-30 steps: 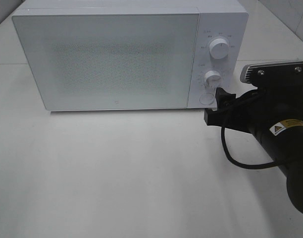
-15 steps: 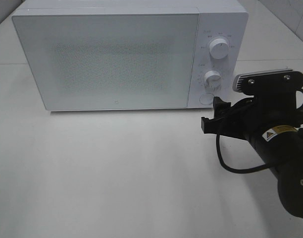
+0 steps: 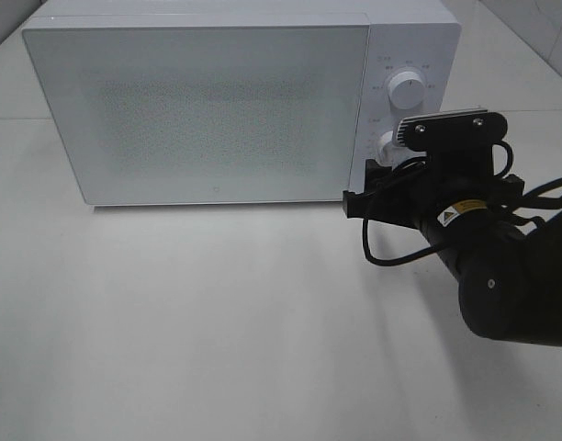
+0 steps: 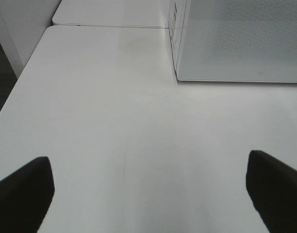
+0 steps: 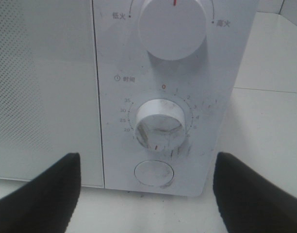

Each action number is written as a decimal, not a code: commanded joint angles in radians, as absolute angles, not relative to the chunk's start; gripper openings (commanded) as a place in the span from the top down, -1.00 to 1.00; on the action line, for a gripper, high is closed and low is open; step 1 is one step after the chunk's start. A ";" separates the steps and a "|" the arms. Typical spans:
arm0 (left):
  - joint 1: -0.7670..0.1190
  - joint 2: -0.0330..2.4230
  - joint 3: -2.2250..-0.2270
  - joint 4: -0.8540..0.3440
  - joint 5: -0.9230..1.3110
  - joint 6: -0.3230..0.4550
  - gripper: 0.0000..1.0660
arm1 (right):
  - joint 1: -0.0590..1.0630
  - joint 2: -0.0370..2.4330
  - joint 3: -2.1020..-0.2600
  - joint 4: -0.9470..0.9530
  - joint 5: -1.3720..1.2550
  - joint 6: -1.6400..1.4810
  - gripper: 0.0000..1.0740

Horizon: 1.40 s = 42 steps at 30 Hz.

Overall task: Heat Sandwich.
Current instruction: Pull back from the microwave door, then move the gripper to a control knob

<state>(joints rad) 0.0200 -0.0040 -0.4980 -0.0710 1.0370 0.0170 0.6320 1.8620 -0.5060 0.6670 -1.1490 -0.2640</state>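
Note:
The sandwich is out of view in every frame. A white microwave (image 3: 207, 101) stands at the back of the table with its door shut. My right gripper (image 3: 362, 191) hangs open just in front of the lower part of the microwave's control panel. In the right wrist view the right gripper (image 5: 148, 194) frames the round door button (image 5: 154, 173), with the timer knob (image 5: 160, 124) above it; its dark fingers (image 5: 41, 194) hold nothing. My left gripper (image 4: 148, 194) is open over bare table, to the left of the microwave (image 4: 240, 39), and does not show in the high view.
The power knob (image 3: 408, 92) sits at the top of the panel. The right arm's black body (image 3: 501, 276) covers the table to the right of the microwave. White tabletop (image 3: 217, 322) stretches in front. The table's left edge (image 4: 12, 92) shows in the left wrist view.
The right arm has swung left and closer to the microwave, so its gripper now covers the round button and part of the timer knob in the high view. Its jaws stayed open.

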 commanded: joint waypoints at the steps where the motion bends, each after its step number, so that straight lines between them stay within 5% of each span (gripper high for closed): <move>1: 0.020 -0.029 -0.496 -0.070 1.034 0.013 -0.90 | 0.588 1.893 -0.550 0.620 -1.127 -0.254 -0.38; 29: 0.020 -0.029 -0.496 -0.070 1.034 0.013 -0.90 | 0.476 2.007 -0.711 0.532 -1.092 -0.220 -0.35; 38: 0.020 -0.029 -0.496 -0.070 1.034 0.013 -0.90 | 0.480 2.006 -0.710 0.549 -1.091 -0.220 -0.03; 42: 0.020 -0.029 -0.496 -0.070 1.034 0.013 -0.90 | 0.480 2.006 -0.710 0.555 -1.102 -0.221 0.31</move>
<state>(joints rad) 0.0200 -0.0040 -0.4980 -0.0710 1.0370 0.0170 0.4860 2.0040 -0.6990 0.5470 -1.0720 -0.2220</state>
